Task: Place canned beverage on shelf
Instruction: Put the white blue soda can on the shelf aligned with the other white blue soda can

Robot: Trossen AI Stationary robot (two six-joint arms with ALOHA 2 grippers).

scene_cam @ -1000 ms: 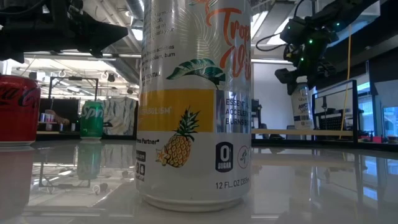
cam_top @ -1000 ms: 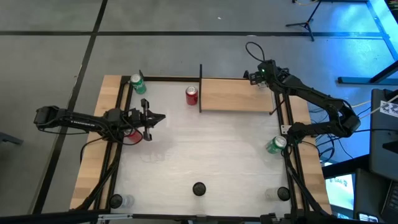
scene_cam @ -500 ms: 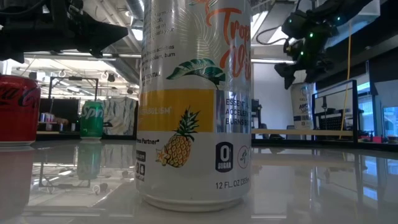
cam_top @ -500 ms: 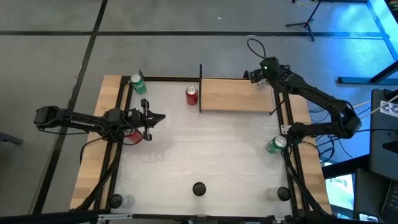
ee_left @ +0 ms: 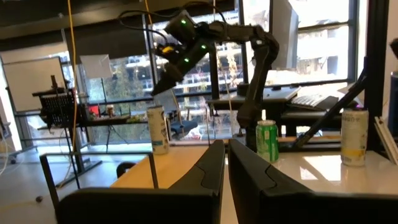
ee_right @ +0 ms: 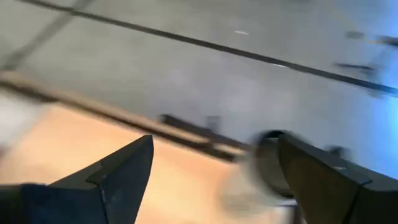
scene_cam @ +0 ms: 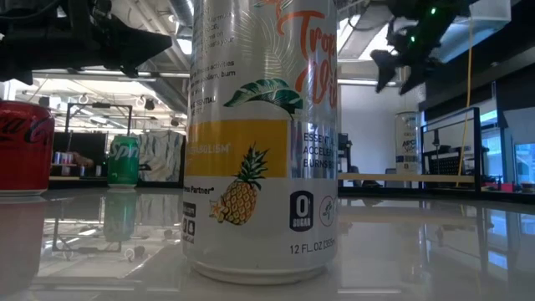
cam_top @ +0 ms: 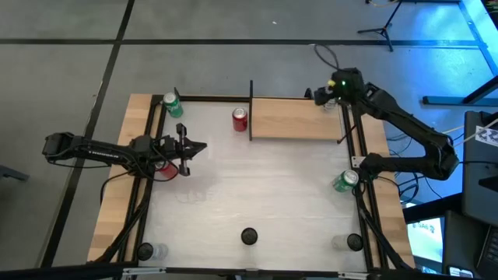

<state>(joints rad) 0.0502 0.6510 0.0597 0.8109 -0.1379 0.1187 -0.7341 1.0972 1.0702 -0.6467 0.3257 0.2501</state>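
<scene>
The shelf (cam_top: 296,118) is a pale wooden board with thin black uprights at the table's far right. A white can (scene_cam: 407,142) stands upright on its base near the shelf's right end; it also shows in the left wrist view (ee_left: 158,129). My right gripper (scene_cam: 399,71) is open and empty, above the can and clear of it; it also shows in the high view (cam_top: 319,95). Its wrist view (ee_right: 211,149) shows the can's top (ee_right: 273,163) blurred between the fingers. My left gripper (cam_top: 193,148) is shut and empty above the table's left side.
A red can (cam_top: 240,118) stands beside the shelf's left end. A green can (cam_top: 172,103) stands at the far left, another (cam_top: 345,180) at the right edge, a red one (cam_top: 166,169) under my left arm. A tall pineapple-print can (scene_cam: 263,138) stands near the front edge.
My right gripper has gone up from the white can's top and its fingers a little to the left. It now stands clear above the can. The can leaned before and now stands upright on the shelf.
</scene>
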